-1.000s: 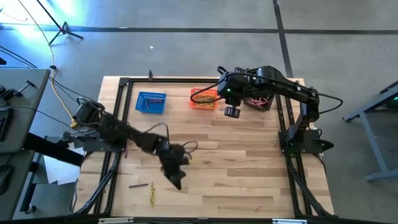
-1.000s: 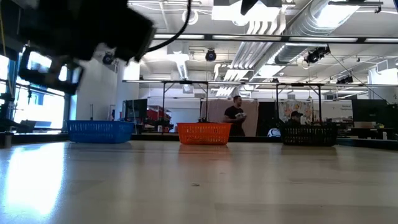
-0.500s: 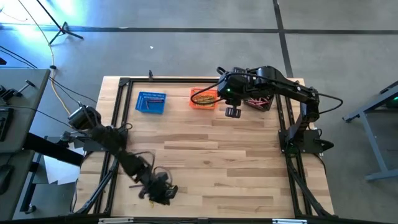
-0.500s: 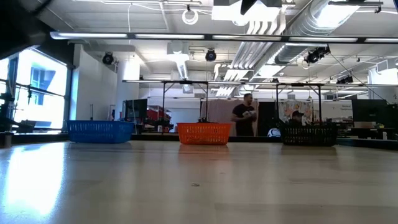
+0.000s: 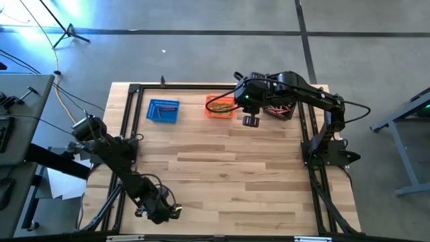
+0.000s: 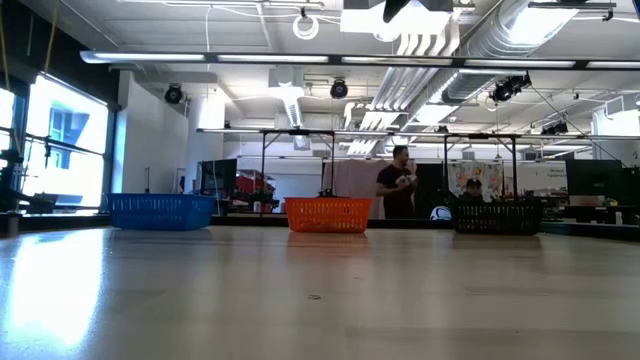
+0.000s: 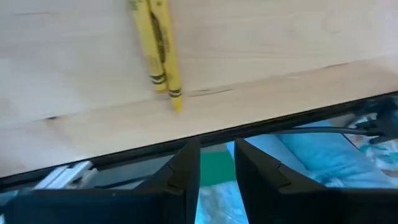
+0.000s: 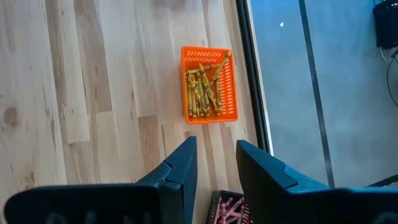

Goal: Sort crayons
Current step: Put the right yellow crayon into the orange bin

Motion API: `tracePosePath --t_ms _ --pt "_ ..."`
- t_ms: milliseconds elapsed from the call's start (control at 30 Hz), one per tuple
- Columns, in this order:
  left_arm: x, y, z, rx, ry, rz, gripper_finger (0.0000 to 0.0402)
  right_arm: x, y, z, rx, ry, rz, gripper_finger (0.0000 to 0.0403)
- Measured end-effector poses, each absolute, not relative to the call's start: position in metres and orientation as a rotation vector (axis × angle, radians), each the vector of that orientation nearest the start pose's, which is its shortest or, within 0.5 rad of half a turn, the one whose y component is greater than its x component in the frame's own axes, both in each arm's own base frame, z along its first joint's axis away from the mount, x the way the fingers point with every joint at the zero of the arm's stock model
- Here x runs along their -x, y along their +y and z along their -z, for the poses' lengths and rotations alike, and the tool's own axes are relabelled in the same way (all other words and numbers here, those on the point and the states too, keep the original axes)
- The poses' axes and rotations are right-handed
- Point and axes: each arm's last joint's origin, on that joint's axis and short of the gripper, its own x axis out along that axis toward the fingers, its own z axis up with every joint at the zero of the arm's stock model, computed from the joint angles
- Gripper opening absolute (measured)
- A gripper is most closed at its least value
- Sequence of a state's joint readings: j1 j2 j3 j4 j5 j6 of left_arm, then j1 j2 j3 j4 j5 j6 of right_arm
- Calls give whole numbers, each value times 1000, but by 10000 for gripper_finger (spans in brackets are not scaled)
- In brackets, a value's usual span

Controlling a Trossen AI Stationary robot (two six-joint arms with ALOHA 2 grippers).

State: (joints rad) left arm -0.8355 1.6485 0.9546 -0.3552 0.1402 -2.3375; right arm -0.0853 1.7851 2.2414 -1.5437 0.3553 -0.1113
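So the left gripper (image 5: 168, 212) is down at the near left corner of the table (image 5: 269, 188), right over the near edge. Its fingers (image 7: 186, 171) stand a little apart with nothing between them. From its wrist camera you can see two yellow crayons (image 7: 158, 50) lying side by side on the wood, touching each other, close to the table's edge and just ahead of the fingertips, not gripped.

The right gripper (image 5: 250, 121) hangs above the far side of the table, just right of the orange basket (image 5: 220, 106). Its fingers (image 8: 183, 165) are slightly apart too and hold nothing.

The orange basket has a pile of yellow-gold crayons (image 8: 205, 87) in it. The blue basket (image 5: 162, 111) to its left has a few dark sticks inside, and the black basket (image 5: 279, 109) on the right shows reddish-pink crayons (image 8: 231, 211).

A person (image 6: 398, 190) stands far back in the room.
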Motion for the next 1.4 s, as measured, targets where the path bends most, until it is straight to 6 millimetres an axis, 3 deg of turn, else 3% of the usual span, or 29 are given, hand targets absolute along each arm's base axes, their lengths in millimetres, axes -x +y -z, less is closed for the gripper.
tracePosePath --t_ms 500,733,967,1400 --pt "-216 -264 -131 1519 1489 -707 85 -312 -37 -439 238 1105 341 99" --pt "-224 -276 -130 1511 1497 -709 85 -316 -36 -441 217 1061 298 99" --pt "-220 -267 -130 1435 1506 -842 85 -319 -36 -442 193 1031 217 99" --pt "-222 -258 -128 1393 1483 -918 85 -318 -36 -442 192 1038 213 99"
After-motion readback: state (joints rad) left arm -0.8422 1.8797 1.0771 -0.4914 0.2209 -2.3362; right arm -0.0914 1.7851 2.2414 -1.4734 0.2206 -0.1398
